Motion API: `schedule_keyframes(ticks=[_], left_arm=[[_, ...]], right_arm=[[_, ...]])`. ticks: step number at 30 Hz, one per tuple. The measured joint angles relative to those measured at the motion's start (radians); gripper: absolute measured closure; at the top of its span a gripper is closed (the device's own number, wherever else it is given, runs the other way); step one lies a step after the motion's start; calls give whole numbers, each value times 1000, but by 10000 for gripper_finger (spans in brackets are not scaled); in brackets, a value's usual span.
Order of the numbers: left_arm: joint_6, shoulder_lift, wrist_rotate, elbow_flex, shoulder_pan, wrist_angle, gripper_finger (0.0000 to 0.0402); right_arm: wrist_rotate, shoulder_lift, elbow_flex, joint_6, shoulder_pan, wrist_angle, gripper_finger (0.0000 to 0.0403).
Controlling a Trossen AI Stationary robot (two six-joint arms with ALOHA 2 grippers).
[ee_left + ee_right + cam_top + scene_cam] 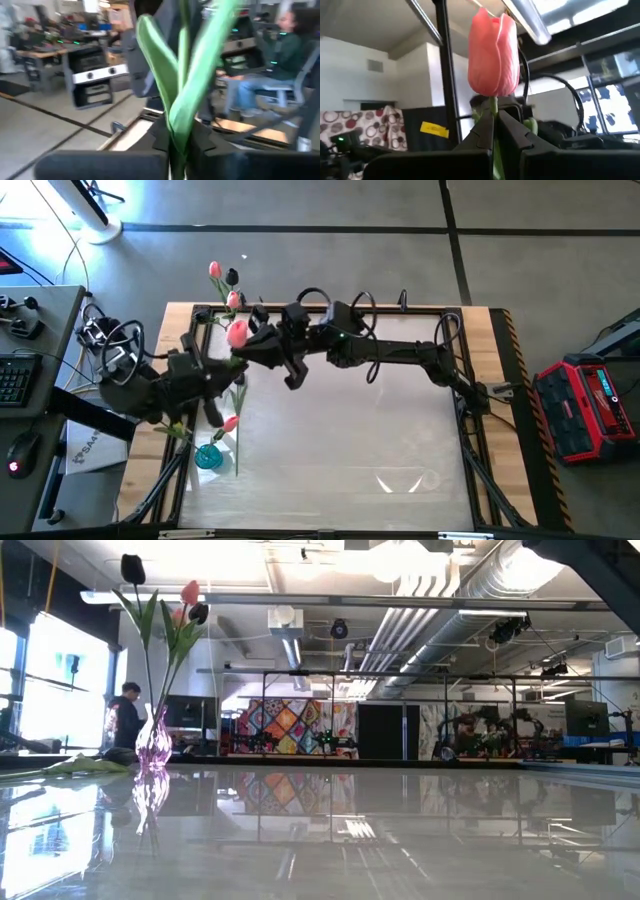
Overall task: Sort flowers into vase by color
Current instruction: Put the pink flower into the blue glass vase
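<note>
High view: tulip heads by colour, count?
Pink tulip heads: 4 (one just past the right pincer, two beside a dark head, one near the blue vase)
Dark tulip heads: 3
Total: 7 heads showing; the arms may hide more.

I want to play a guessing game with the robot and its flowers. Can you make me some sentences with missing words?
1. The tulip in the right end effector is colored ____.
2. The left end effector is shut on a tulip's ____ stem and leaves.
3. In the low view, the purple vase holds ____ flowers.

Missing words: pink; green; four
</note>
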Motion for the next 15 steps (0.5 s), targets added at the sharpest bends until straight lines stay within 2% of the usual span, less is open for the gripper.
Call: schedule_keyframes(ticks=[4,7,10,15], left_arm=[[-95,4,69,0,-22,-89,396],[-206,3,130,0,-35,-200,399],[-315,4,170,0,-67,-317,400],[-438,-3,145,0,-149,-457,401]], right_arm=[[-6,-3,2,-46,24,-100,403],[-58,-3,2,-108,40,-176,403],[-67,-3,2,-137,61,-255,397],[-31,1,-1,-185,71,-285,335]])
